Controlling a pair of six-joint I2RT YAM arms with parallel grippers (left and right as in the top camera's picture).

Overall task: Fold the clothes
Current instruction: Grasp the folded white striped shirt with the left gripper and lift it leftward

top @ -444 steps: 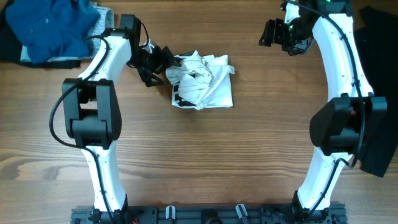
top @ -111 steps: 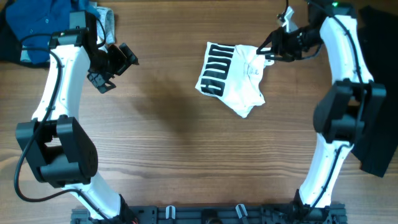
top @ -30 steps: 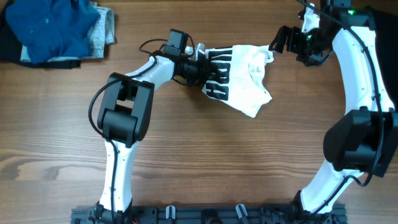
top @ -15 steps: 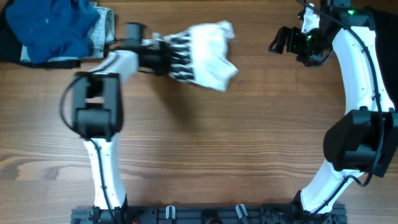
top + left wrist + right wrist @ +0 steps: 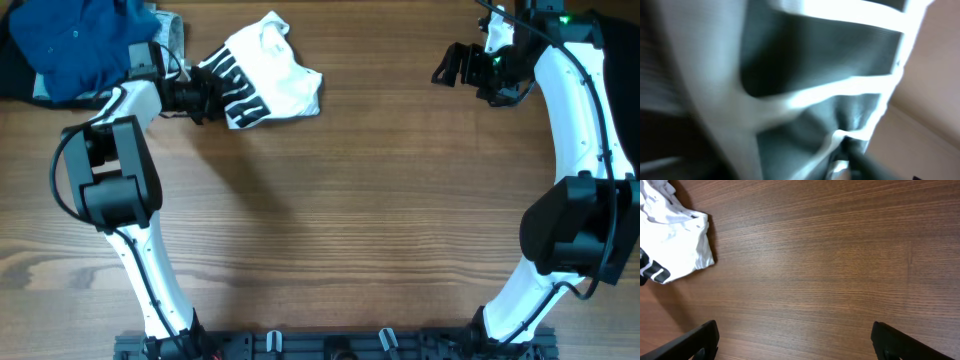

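You have the white T-shirt (image 5: 270, 72) lying bunched on the counter (image 5: 350, 230), in its far left part, near the blue garment (image 5: 80, 40) and the grey garment (image 5: 172, 32). The shirt is not flat. It is a crumpled heap, and its black striped lettering (image 5: 235, 85) faces up on the side toward your left arm.

Your left gripper (image 5: 203, 97) is at this lettered edge of the shirt and touches it. In the left wrist view the cloth fills almost the whole picture, very near and blurred, with dark and white bands. For this reason I cannot tell if the jaws are apart or clamped on the cloth.

Your right gripper (image 5: 797, 347) is well apart from the shirt, above bare wood in the far right part of the counter. Its two fingers stand wide apart at the lower corners of the right wrist view, and nothing is between them. The same view shows one end of the shirt in the upper left corner.

A black garment (image 5: 622, 140) lies at the right edge of the counter, beside the right arm.
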